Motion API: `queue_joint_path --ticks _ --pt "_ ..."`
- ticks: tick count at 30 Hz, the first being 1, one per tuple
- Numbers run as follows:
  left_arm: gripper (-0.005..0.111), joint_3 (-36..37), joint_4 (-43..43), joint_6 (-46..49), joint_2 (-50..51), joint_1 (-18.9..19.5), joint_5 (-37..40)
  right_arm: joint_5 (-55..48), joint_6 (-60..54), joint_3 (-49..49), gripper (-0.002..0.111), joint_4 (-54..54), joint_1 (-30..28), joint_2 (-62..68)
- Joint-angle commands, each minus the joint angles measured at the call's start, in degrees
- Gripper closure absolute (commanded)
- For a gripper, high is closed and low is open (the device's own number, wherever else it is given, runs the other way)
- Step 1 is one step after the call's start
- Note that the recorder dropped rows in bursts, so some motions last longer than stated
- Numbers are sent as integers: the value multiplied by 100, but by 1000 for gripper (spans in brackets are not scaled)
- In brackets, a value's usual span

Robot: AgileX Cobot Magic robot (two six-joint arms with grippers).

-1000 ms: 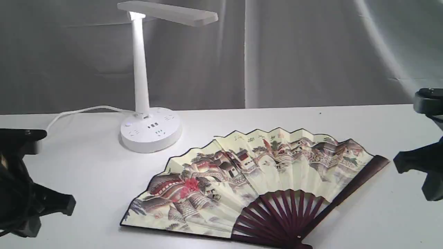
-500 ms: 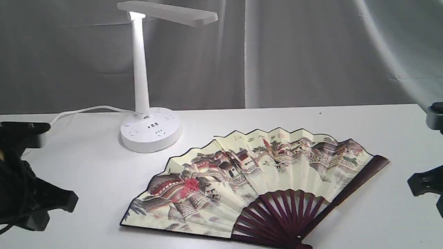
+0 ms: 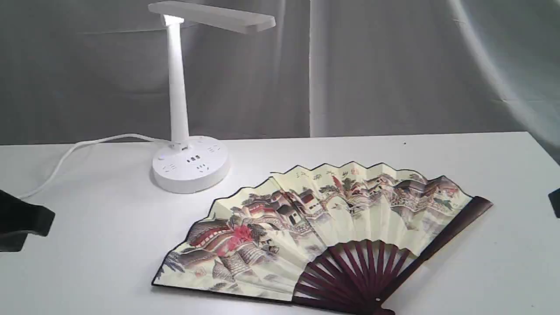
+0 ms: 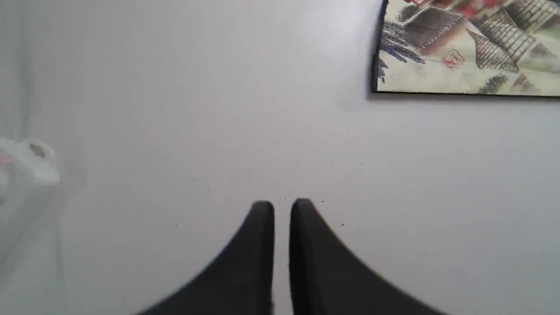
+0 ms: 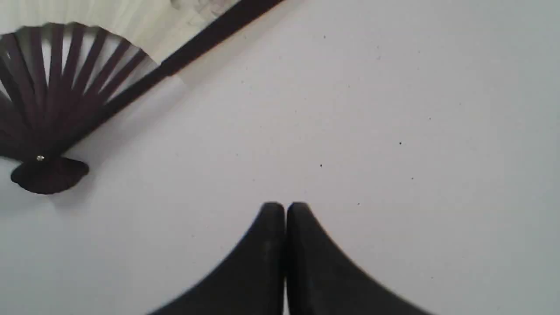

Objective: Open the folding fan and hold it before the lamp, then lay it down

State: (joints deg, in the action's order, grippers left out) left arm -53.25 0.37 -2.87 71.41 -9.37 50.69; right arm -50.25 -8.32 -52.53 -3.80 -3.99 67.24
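Toward the near edge of the bench [image 3: 109,218], somewhat right of its middle, the folding fan [image 3: 323,227] is laid flat and fully spread, painted side up. Its long axis is run left to right across the bench, with the pivot set closest to the near edge and the leaf arched toward the far edge. One guard is stretched from the pivot toward the right edge; the other is laid almost parallel to the near edge, pointing left. The lamp [image 3: 177,87] is stood well apart, near the far-left corner, its cord [image 3: 87,144] trailed toward the left edge.

Both arms are being raised and withdrawn at the bench's sides, clear of the fan. The left jaws are drawn together with only a thin slit between them and nothing held; the right jaws are pressed fully together, also empty. From the left jaws the leaf's left corner is seen ahead; from the right jaws the pivot and right guard are seen ahead. The right arm [image 3: 554,203] is judged nearer to the pivot and that guard, so any regrasp would be best made there. With the fan already open and down, little seems left to be done.

Only slivers of the left arm [image 3: 22,221] and the right arm are shown in the exterior view, and the pivot head is cut off by that frame. A blurred white shape at the rim of the left wrist view cannot be identified.
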Motion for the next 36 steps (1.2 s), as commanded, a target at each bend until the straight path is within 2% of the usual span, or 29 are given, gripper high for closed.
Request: queue_joint_path --ticks 1,8,14,17,26,36 --pt "102 -43 176 -11 -242 4 169 51 -44 39 108 72 -2 -380" --pt "104 -43 444 -156 -537 26 353 438 -67 476 108 81 7 -1189" --pt "107 -33 300 -128 -551 609 433 487 -67 757 108 54 7 -1840" --pt "107 -33 382 -128 -679 743 458 475 -67 809 108 54 7 -2098" --pt "107 -33 348 -165 -1442 744 277 310 -91 809 108 54 7 -2836" --pt "107 -33 320 -165 -2967 744 329 213 -192 809 108 54 7 -3597"
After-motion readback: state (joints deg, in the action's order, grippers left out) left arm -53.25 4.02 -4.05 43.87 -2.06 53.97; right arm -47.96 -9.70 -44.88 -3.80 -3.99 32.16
